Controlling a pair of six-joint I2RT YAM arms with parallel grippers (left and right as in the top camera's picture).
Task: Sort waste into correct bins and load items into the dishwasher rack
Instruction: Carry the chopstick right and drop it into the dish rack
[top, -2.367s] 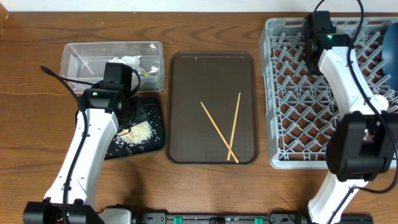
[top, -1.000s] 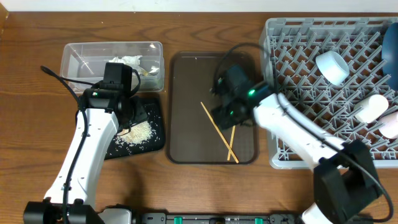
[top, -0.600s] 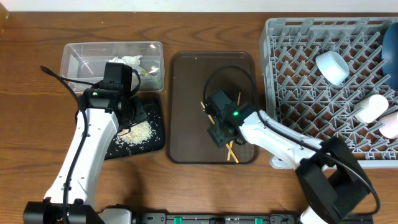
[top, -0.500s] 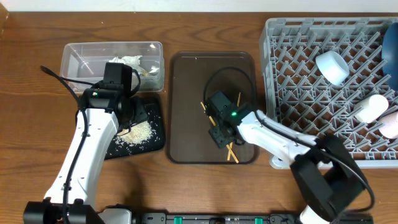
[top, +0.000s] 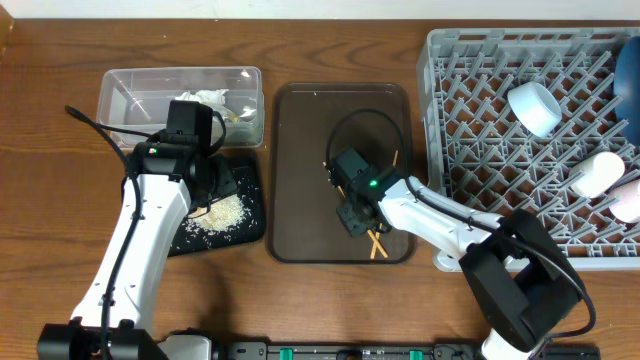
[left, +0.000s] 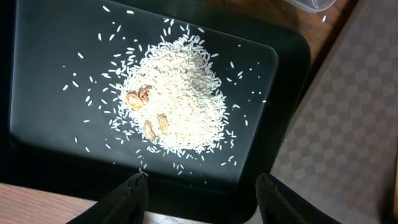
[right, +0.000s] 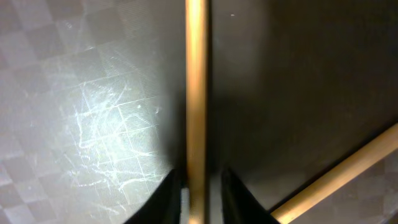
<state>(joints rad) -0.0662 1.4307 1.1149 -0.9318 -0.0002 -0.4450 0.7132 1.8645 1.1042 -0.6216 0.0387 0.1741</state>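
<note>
now one chopstick (right: 196, 106) lies between the right claw's (right: 198, 198) fingers.

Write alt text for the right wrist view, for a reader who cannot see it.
Close-up from the right gripper: its two fingers sit closely on either side of a wooden chopstick that runs straight up the frame, just above the brown tray. A second chopstick crosses the lower right corner at an angle.

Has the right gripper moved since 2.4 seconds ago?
Yes. The right gripper left the dishwasher rack and now sits low over the brown tray, closing around a chopstick.
</note>
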